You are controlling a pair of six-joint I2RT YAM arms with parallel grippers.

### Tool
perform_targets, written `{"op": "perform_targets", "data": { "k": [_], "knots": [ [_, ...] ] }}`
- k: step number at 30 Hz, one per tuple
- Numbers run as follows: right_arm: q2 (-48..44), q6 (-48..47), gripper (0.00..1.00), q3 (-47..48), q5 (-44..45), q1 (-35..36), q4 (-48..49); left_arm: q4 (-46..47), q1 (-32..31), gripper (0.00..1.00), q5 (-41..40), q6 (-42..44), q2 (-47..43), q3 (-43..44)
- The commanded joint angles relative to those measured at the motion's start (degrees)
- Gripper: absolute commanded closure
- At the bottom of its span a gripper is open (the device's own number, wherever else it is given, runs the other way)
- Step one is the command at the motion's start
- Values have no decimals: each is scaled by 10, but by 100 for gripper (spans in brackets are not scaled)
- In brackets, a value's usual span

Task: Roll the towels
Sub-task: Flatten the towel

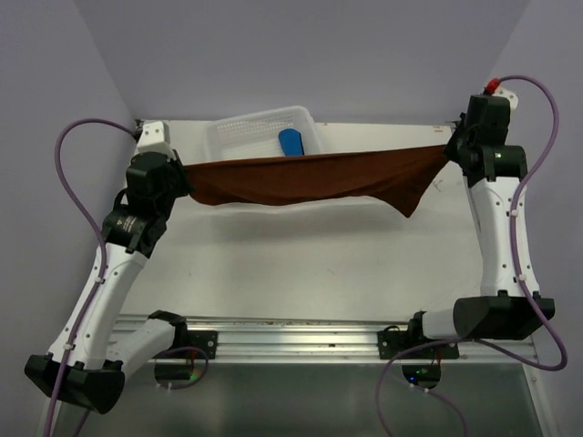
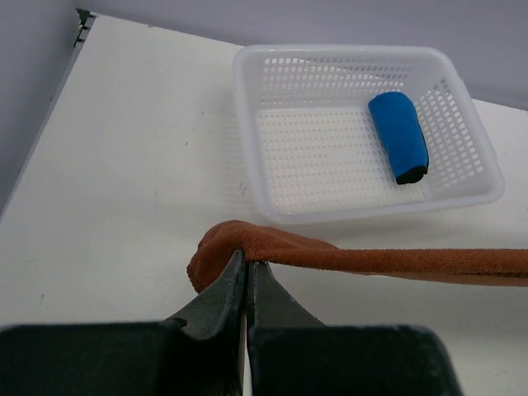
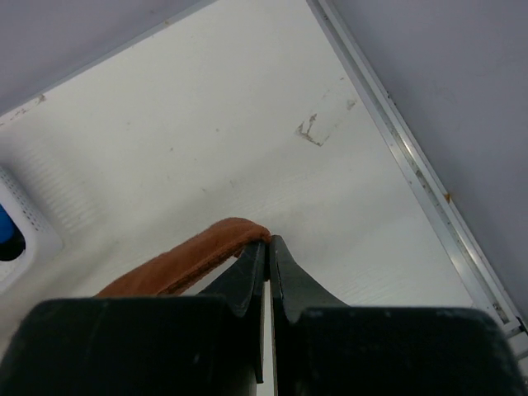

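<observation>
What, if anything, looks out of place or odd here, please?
Nothing spilled or damaged. The brown towel, stretched between the left gripper and right gripper, hangs unevenly: its corner near the right one droops lower.

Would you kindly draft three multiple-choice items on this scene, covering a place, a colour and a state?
1. Where is the rolled blue towel? A) inside the white basket B) beside the basket C) under the basket
2. What colour is the stretched towel spanning from the left gripper to the right gripper? A) green B) rust-brown C) white
3. How do both grippers stand? A) wide open B) shut on the stretched towel's ends C) shut on nothing

Answers: 1 A, the left wrist view shows it lying inside; 2 B, every view shows rust-brown cloth; 3 B, each wrist view shows closed fingers pinching cloth.
</observation>
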Motion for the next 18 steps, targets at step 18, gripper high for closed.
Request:
{"op": "perform_targets", "data": {
  "k": [18],
  "knots": [
    [-223, -25, 100, -12, -51, -6, -151, -80, 9, 100, 115, 17, -202, -37]
  ]
}}
